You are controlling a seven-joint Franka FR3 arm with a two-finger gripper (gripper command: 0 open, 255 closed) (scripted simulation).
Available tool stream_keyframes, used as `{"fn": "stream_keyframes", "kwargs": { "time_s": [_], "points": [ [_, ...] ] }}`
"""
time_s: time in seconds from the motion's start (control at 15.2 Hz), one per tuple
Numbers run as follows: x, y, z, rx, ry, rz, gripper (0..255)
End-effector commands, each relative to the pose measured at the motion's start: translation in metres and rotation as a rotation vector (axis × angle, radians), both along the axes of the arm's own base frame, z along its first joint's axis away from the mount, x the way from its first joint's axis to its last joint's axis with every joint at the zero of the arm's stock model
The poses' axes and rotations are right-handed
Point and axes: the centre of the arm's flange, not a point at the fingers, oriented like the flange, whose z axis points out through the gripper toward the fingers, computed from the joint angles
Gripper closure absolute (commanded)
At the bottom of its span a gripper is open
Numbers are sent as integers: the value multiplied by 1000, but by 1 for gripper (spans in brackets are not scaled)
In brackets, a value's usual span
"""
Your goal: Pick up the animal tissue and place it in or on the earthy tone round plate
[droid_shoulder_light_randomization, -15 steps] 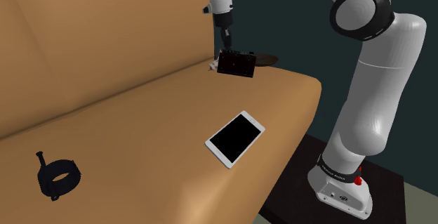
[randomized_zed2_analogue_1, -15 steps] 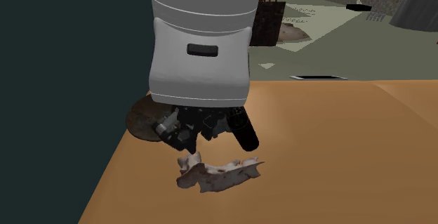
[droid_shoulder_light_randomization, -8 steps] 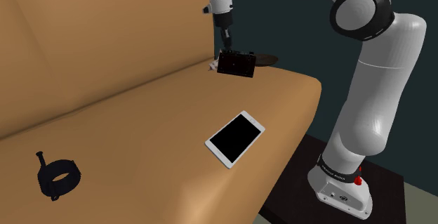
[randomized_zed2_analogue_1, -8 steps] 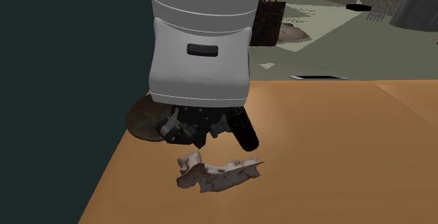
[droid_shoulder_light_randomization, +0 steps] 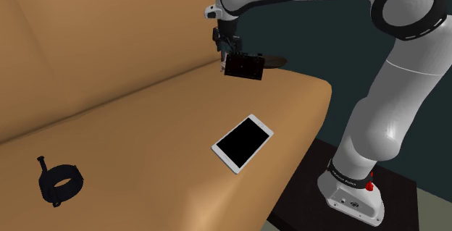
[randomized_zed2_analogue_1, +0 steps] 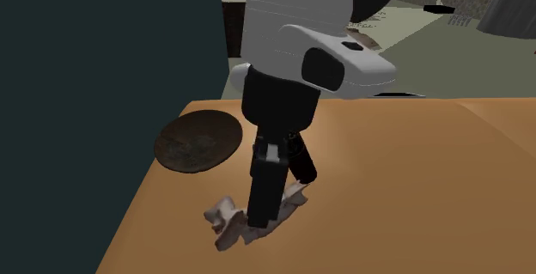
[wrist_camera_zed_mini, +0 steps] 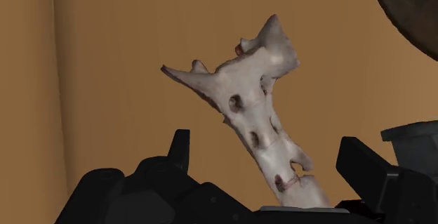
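bone-like animal tissue [randomized_zed2_analogue_1: 225,221] on sofa [droid_shoulder_light_randomization: 145,121] seat's far corner, beside brown round plate [randomized_zed2_analogue_1: 196,140]. gripper [randomized_zed2_analogue_1: 283,202] spread, astride it. tablet [droid_shoulder_light_randomization: 243,143] near front edge, black ring [droid_shoulder_light_randomization: 59,182] well apart. gripper turned, lower than earlier.

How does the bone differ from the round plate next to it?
The bone is pale, long and knobbly; the plate is dark brown, round and shallow. The bone lies between the open fingers of the gripper; the plate lies apart from it. Both rest on the tan sofa seat.
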Motion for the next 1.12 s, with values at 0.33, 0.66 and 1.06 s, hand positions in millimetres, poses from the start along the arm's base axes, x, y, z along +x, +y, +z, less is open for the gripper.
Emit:
{"fn": "stream_keyframes", "kwargs": {
  "time_s": [0.33, 0.66, 1.06],
  "points": [
    [4, -5, -43, -9, 27, 36, 0],
    [4, -5, -43, -9, 27, 36, 0],
    [4, -5, -43, -9, 27, 36, 255]
  ]
}}
